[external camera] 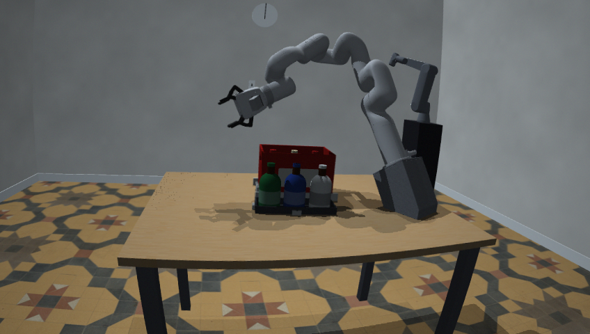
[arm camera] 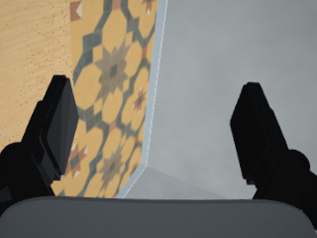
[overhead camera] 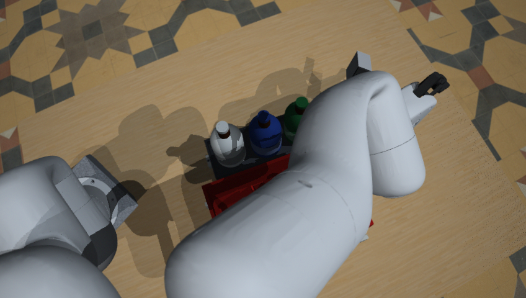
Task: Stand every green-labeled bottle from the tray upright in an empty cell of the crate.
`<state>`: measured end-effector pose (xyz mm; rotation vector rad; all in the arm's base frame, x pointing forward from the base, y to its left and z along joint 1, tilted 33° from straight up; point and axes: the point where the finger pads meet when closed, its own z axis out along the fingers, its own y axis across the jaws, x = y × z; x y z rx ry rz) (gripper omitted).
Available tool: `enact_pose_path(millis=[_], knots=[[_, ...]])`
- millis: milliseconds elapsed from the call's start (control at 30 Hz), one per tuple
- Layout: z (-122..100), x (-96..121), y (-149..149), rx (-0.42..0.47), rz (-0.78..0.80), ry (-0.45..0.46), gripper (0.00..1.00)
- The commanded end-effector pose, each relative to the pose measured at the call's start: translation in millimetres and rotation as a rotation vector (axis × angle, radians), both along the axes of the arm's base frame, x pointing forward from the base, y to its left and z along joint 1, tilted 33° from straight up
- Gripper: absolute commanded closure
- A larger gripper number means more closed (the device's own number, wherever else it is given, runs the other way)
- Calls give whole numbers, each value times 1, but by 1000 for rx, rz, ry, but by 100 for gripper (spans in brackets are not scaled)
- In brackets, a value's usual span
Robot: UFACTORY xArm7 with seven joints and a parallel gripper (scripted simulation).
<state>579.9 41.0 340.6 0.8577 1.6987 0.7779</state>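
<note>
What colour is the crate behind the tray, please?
The crate is red, clearest in the exterior view.
</note>
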Motion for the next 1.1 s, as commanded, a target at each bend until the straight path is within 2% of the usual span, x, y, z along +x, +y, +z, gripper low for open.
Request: enact_pose_path(millis=[0,67,100,167,200,267,300,400,433,533,567,667,700,800,833,933,967,1067], knots=[[11,-2,1,94,-65,-34,0],[11,-2,1,94,-65,-34,0],[17,-4,0,157,-99,-50,0],[17,-4,0,157,-99,-50,0],[23,-6,-2,222,-137,-67,0],[23,-6,-2,222,-137,-67,0],[29,-8,-5,289,-176,-84,0],[29,-8,-5,289,-176,-84,0],[35,-10,-9,358,-219,-102,0],[35,-10,-9,358,-219,-102,0],[41,-13,-14,427,-264,-121,0],[41,-13,-14,427,-264,-121,0],[47,-16,-20,498,-311,-140,0],[47,-16,-20,498,-311,-140,0],[52,-20,-27,569,-361,-159,0],[52,-20,-27,569,-361,-159,0],[56,-24,-34,640,-414,-177,0],[56,-24,-34,640,-414,-177,0]])
